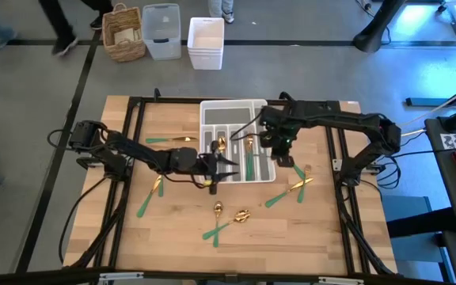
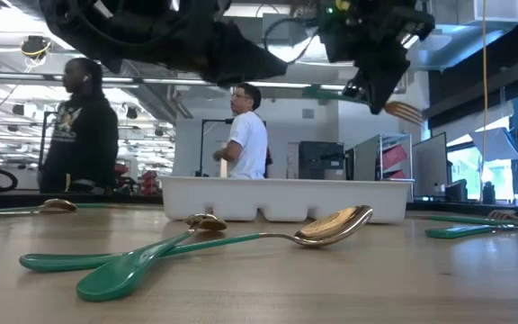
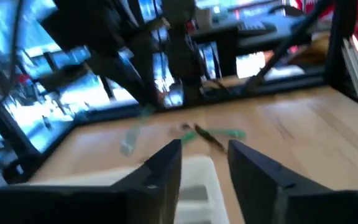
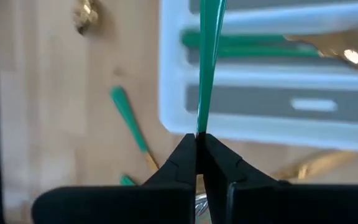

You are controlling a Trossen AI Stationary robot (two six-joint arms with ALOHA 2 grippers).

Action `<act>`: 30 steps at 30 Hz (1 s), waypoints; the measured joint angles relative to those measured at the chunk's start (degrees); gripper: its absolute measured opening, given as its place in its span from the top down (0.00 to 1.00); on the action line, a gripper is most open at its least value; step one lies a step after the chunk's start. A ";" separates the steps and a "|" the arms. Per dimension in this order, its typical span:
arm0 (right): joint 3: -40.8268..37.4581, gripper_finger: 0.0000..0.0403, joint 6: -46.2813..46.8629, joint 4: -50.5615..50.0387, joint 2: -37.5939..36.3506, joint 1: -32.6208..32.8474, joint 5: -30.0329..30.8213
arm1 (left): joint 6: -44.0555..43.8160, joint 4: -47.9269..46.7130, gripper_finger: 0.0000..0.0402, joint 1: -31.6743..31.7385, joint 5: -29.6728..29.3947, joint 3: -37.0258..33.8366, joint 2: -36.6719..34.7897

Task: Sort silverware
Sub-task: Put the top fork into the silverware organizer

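Worktop (image 1: 172, 237) carries the white tray (image 1: 236, 111). Above it hangs the right end effector (image 4: 197, 138), fingers pinched tight on a fork (image 4: 207, 62) by its green handle — tray slots directly beneath. Left end effector (image 3: 205, 152) hovers over the tray, fingers apart, holding nothing — loose silverware (image 1: 228, 220) lies beyond both.

Counts, high view: one tray (image 1: 232, 107), upper centre. Two arms, one gripper each: left gripper (image 1: 222, 164), right gripper (image 1: 279, 150). Floor, upper left: one basket (image 1: 124, 33), two white bins (image 1: 162, 32).
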 joint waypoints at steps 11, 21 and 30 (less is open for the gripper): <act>-0.02 0.97 7.24 7.37 0.00 6.05 -3.60 | 8.57 3.25 0.64 0.28 0.01 0.04 0.00; -0.02 0.96 11.66 12.13 0.00 6.88 -4.31 | 9.08 4.32 0.66 0.28 -0.03 0.07 0.00; -0.04 0.97 11.88 12.05 0.00 6.87 -4.29 | 9.02 0.42 0.81 0.47 -0.20 2.29 0.00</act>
